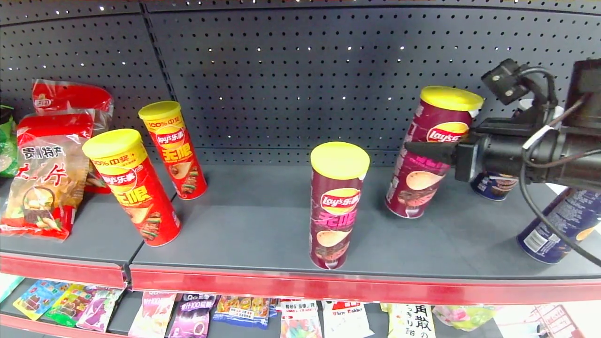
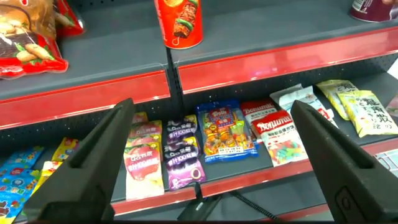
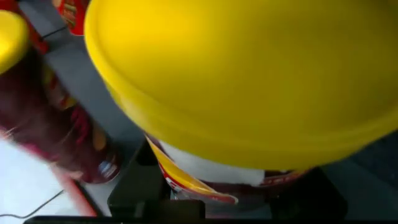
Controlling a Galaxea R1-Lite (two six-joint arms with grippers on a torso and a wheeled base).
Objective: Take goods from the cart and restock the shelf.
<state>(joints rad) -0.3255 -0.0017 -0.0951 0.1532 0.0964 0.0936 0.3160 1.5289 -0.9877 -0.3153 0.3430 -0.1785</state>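
Note:
My right gripper point(image 1: 425, 152) is shut on a maroon chip can with a yellow lid point(image 1: 443, 119). It holds the can tilted, and the can's base is at or just above the grey shelf board point(image 1: 263, 220) at the back right. In the right wrist view the can's yellow lid point(image 3: 249, 74) looms close. A second maroon can point(image 1: 338, 206) stands upright near the shelf's front edge, to the left of the held one, and is seen as the standing can point(image 3: 56, 130) from the right wrist. My left gripper point(image 2: 211, 168) is open and empty, low in front of the lower shelf.
Two red chip cans point(image 1: 134, 188) point(image 1: 173, 150) stand at the left of the shelf, with snack bags point(image 1: 44, 178) further left. Blue cans point(image 1: 563, 225) sit at the far right behind my right arm. Candy packets point(image 2: 227, 134) fill the lower shelf. A perforated panel backs the shelf.

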